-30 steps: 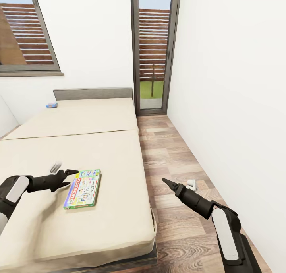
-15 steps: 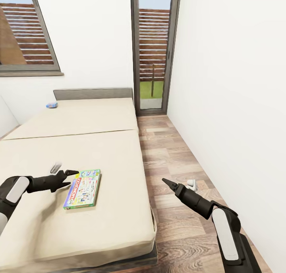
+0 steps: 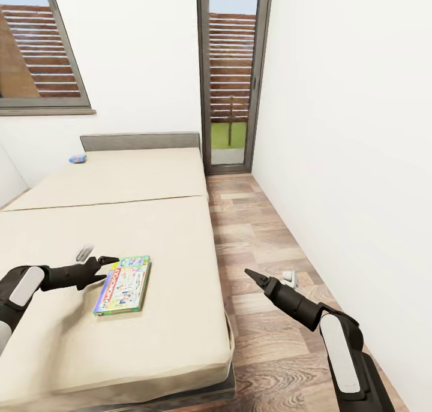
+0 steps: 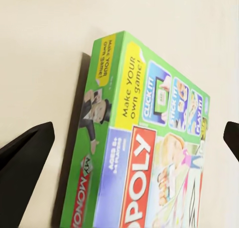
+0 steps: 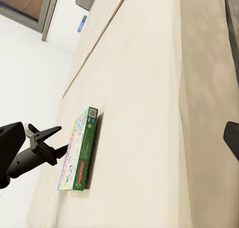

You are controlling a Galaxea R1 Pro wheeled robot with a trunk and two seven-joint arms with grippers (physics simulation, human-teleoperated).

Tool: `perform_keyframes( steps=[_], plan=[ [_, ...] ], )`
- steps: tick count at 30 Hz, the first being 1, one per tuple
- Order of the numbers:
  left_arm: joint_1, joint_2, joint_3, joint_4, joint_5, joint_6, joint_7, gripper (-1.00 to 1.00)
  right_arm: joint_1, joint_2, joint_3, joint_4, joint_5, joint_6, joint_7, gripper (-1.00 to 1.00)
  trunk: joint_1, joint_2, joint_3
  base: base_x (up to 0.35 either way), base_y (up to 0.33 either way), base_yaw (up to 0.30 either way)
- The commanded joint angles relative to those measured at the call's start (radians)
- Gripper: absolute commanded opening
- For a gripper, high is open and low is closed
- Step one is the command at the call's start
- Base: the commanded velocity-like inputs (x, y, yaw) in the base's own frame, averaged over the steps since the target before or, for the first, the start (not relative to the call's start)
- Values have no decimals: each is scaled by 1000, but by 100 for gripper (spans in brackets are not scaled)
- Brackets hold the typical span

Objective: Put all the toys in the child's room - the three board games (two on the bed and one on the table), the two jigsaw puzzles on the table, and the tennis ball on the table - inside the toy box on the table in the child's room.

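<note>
Left gripper spread wide, nothing between the fingers; in my left wrist view one dark fingertip sits on each side of the frame with the green board game between and just ahead of them. The game lies flat on the bed, just beside my left fingertips, towards the bed's floor-side edge. Contact: cannot tell, looks like a hair of gap at the near corner. Its long axis runs roughly front-to-back from me, slightly skewed, so my jaw opening is set across its short side. My judgement: push forward, straddle the near short edge, then close.

Right gripper hangs over the wood floor, off the bed and well apart from the game; fingers are spread wide open. Left arm is clearly the nearer one.

Further out: small blue board game up by the headboard, well beyond my left jaws. Needs a base move later.
</note>
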Motion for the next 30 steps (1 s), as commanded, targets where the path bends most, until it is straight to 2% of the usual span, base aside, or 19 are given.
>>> perform_keyframes(
  steps=[1,24,30],
  plan=[
    [0,-1,1,1,-22,6,-3,100,-1,1,-3,0,2,7,5,100,0,0,-1,0,-27,0],
    [1,-1,0,1,-21,4,-3,100,-1,1,-3,0,2,7,5,100,0,0,-1,0,-30,0],
    [1,-1,0,1,-20,4,-3,100,-1,1,-3,0,1,7,5,100,0,0,-1,0,-137,0]
  ],
)
